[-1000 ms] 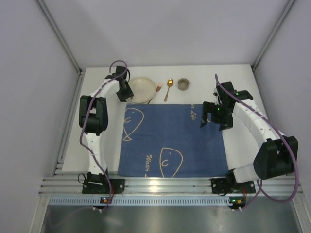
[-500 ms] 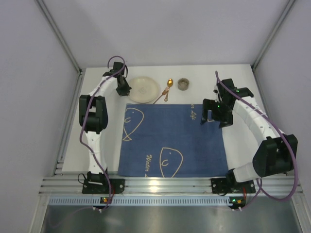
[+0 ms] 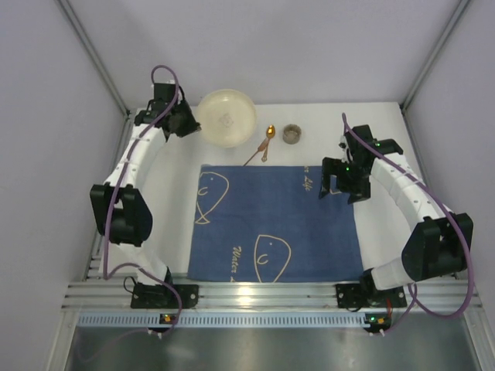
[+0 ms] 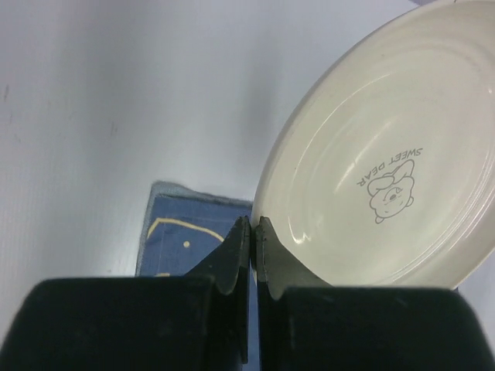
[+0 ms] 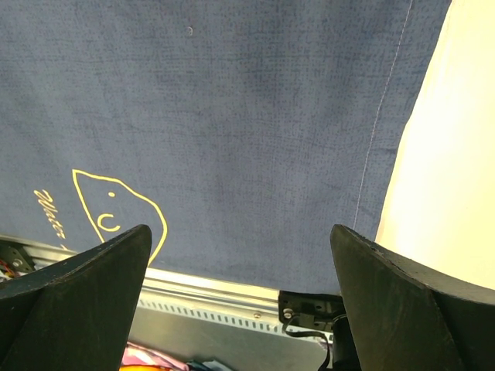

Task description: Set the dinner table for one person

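Up comes the plate! A second ago the round cream ceramic plate (image 3: 226, 117) lay flat just beyond the far-left corner of the navy blue cloth with fish outlines (image 3: 274, 224). Now it hangs tilted in the air, farther back from that corner. Its rim is pinched tight in the left hand (image 4: 253, 229), which clamped down within that second, and the wrist view shows the little printed bear on the plate's face.

The right hand (image 3: 340, 185) hasn't budged: it is spread wide, holding nothing, over the cloth's right edge. The gold spoon (image 3: 268, 137) and the small round metal cup (image 3: 291, 134) wait beyond the cloth's far edge. They sit on the large flat white surface (image 3: 317, 116), which carries the cloth and everything else.

My read is that the plate is bound for the cloth as the first piece of the setting, and nothing has been placed yet.
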`<state>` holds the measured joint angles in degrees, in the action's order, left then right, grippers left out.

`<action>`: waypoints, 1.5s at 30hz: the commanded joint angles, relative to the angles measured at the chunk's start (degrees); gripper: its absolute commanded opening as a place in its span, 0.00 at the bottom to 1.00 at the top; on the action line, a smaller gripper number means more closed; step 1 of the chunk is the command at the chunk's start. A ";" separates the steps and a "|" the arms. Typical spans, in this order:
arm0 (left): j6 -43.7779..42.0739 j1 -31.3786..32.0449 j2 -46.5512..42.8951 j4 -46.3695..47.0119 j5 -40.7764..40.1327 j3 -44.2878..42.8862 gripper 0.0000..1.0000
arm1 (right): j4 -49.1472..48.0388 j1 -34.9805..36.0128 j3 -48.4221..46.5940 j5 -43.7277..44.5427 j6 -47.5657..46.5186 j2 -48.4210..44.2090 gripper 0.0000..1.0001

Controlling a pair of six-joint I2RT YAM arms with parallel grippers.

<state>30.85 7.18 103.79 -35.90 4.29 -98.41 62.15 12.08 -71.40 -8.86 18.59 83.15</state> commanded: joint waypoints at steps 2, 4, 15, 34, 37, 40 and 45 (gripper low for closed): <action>-2.46 5.82 -7.26 0.04 0.47 8.13 0.00 | -0.28 -1.00 -1.82 0.68 -0.84 -0.27 1.00; -1.85 9.58 -9.12 0.04 -0.16 14.19 0.00 | -0.28 -1.00 -1.99 1.21 -0.31 -0.36 1.00; 6.06 30.78 -15.29 8.57 -2.79 35.30 0.00 | -1.42 -1.00 1.25 -0.80 0.31 -3.44 1.00; 6.25 34.39 -15.10 3.23 -10.96 34.44 0.73 | -4.75 -1.09 7.76 -1.95 3.03 -7.83 1.00; 4.40 31.50 -15.28 1.54 -13.34 31.89 0.74 | -5.37 -1.00 8.73 -1.95 3.38 -8.45 1.00; 3.08 26.76 -14.23 1.10 -13.00 29.87 0.70 | -5.64 -1.09 9.08 -2.12 3.56 -8.54 1.00; 0.97 20.51 -9.50 2.06 -12.03 27.84 0.66 | -6.78 -1.09 9.17 -2.82 3.56 -7.66 1.00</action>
<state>34.24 29.80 91.72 -33.80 -7.01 -68.25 58.28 11.81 -62.24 -10.79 21.30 76.47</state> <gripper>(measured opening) 0.677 0.996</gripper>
